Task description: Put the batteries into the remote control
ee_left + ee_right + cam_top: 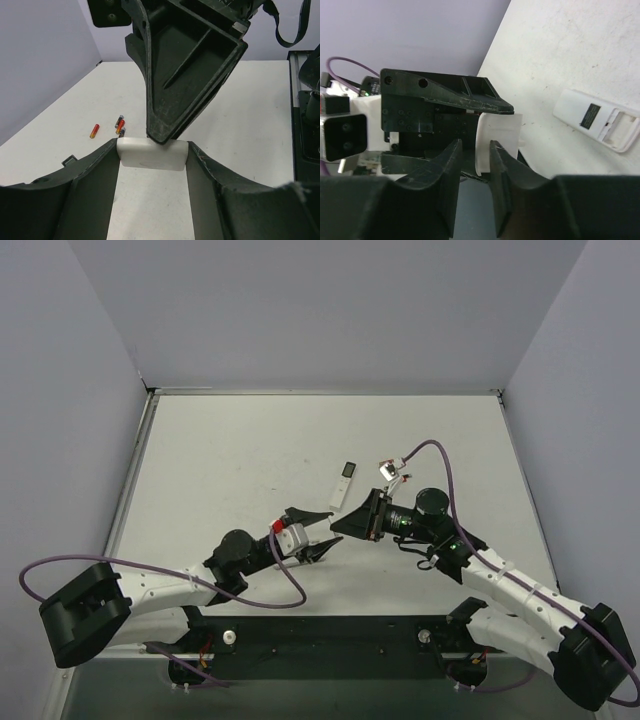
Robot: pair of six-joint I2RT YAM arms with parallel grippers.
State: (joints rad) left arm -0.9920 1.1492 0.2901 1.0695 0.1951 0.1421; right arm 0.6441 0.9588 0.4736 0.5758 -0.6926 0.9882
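My left gripper (325, 530) (152, 150) is shut on a short, broad white plate (150, 157) held across its width at the fingertips. In the right wrist view the plate (502, 130) looks thin, with a curved edge and a small tab. My right gripper (340, 526) (475, 147) meets it head-on, jaws narrowly apart, one fingertip (162, 137) at the plate's far edge. The white remote control (343, 485) (570, 111) lies on the table beyond them, showing a small dark rectangle and an open battery bay. Several red and dark batteries (120, 126) lie loose on the table.
One more battery (94, 131) lies apart to the left of the cluster. Purple cables (440, 455) loop over both arms. Grey walls close in the white table (250, 450) on three sides. The dark base rail (330, 640) runs along the near edge.
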